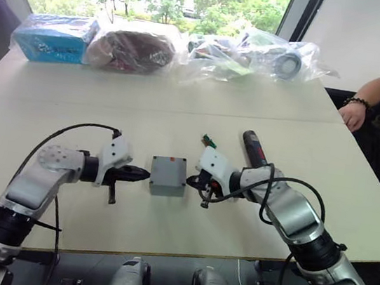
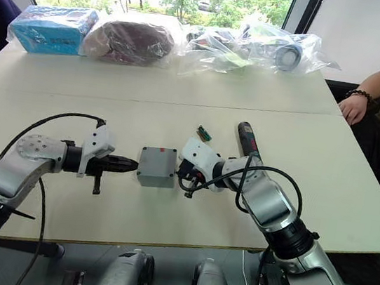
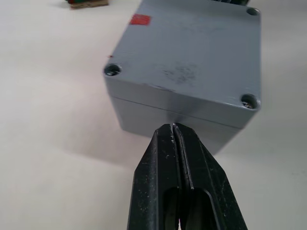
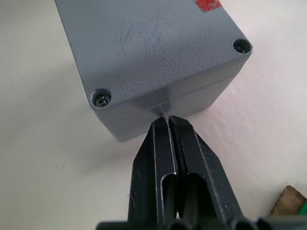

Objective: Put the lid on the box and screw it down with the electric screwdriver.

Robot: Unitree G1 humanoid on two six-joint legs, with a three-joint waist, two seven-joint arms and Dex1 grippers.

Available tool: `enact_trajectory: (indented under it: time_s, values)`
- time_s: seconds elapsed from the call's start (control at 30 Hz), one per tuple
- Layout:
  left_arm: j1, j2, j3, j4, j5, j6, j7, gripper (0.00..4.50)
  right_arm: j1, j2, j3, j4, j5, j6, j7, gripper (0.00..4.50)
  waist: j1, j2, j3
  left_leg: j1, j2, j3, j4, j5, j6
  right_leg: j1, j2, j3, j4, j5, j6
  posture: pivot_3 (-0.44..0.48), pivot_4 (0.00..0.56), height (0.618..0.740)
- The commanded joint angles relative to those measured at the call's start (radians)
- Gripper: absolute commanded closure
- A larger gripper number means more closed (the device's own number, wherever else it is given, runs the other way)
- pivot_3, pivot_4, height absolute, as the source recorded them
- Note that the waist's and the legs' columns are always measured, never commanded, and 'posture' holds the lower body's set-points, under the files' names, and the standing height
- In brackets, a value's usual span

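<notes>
One grey box (image 1: 168, 176) is seen near the middle of the pale surface (image 1: 180, 113), with one lid (image 3: 192, 52) seated flush on top of it. One small red mark (image 3: 140, 19) is noted on the lid. In the left wrist view three corner screw holes are counted; in the right wrist view two are counted, and a screw head (image 4: 102, 99) is seen in one of them.

Two grippers are presented to the box from opposite sides. The left gripper (image 1: 144, 174) is closed, finger against finger, with its tip against the box's left wall at the lid seam. The right gripper (image 1: 191, 181) is likewise closed with nothing between its fingers, its tip at the box's right wall.

One electric screwdriver (image 1: 254, 148) is found lying on the surface behind the right gripper, untouched. One small green piece (image 1: 209, 142) lies just beside it.

At the far edge, one blue packet (image 1: 55, 37) and several clear plastic bags (image 1: 252, 55) are lined up. One person's hand (image 1: 351, 116) rests at the surface's right edge.
</notes>
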Motion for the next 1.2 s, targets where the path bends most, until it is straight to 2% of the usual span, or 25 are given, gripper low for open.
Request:
enact_trajectory:
  time_s: [0.03,0.13,0.33,0.37,0.5,0.53,0.63,0.9,1.2]
  values:
    - [0.021,0.037,0.066,-0.060,-0.037,0.016,-0.007,4.50,-0.008,-0.006,-0.082,-0.052,0.012,-0.034,-0.029,4.48,0.001,0.000,0.000,0.000,0.000,0.000,0.000,0.000,0.000,0.000,0.000,0.000,0.000,0.000,0.000,0.000,0.150,0.740]
    - [0.031,0.069,0.128,-0.091,-0.082,0.054,-0.005,4.50,0.005,-0.021,-0.152,-0.090,0.028,-0.067,-0.046,4.48,0.002,0.000,0.000,0.000,0.000,0.000,0.000,0.000,0.000,0.000,0.000,0.000,0.000,0.000,0.000,0.000,0.150,0.740]
    - [-0.028,0.090,0.225,-0.129,-0.172,0.141,0.029,4.50,0.009,0.040,-0.268,-0.059,0.037,-0.129,-0.150,4.48,0.002,0.000,0.000,0.000,0.000,-0.001,0.000,0.000,0.000,0.000,0.000,0.000,0.000,0.000,0.000,0.000,0.150,0.740]
    - [-0.055,0.086,0.230,-0.126,-0.183,0.152,0.039,4.50,-0.002,0.060,-0.277,-0.021,0.028,-0.134,-0.178,3.97,0.002,0.000,0.000,0.000,0.000,-0.001,0.000,0.000,0.000,0.000,0.000,0.000,0.000,0.000,0.000,0.000,0.150,0.740]
    - [-0.146,0.058,0.228,-0.099,-0.194,0.168,0.078,4.50,-0.060,0.127,-0.306,0.126,0.015,-0.130,-0.266,2.57,0.001,0.000,0.000,0.000,-0.001,0.000,0.000,0.000,-0.001,0.000,0.000,0.000,0.002,0.000,0.000,0.000,0.150,0.740]
    - [-0.170,0.048,0.223,-0.090,-0.197,0.174,0.088,4.50,-0.078,0.145,-0.311,0.166,0.020,-0.120,-0.280,2.04,0.001,0.000,0.000,0.000,-0.001,0.000,0.000,0.001,-0.001,0.000,0.000,0.000,0.002,0.000,0.000,0.000,0.150,0.740]
    - [-0.211,0.023,0.211,-0.070,-0.204,0.185,0.099,4.50,-0.126,0.183,-0.316,0.276,0.022,-0.080,-0.314,1.02,-0.001,0.000,0.000,0.000,-0.001,0.000,0.000,0.001,-0.001,0.000,0.000,0.000,0.002,0.000,0.000,0.000,0.150,0.740]
    - [-0.241,-0.009,0.176,-0.043,-0.197,0.190,0.091,4.50,-0.194,0.255,-0.347,0.462,0.055,-0.037,-0.340,1.02,-0.003,0.000,0.000,0.000,-0.001,0.000,0.000,0.001,-0.001,0.000,0.000,0.000,0.002,0.000,0.000,0.000,0.150,0.740]
    - [-0.229,-0.009,0.167,-0.063,-0.206,0.201,0.092,4.50,-0.243,0.284,-0.355,0.571,0.047,-0.091,-0.350,1.02,-0.003,0.000,0.000,0.000,-0.001,0.000,0.000,0.001,-0.001,0.000,0.000,0.000,0.002,0.000,0.000,0.000,0.150,0.740]
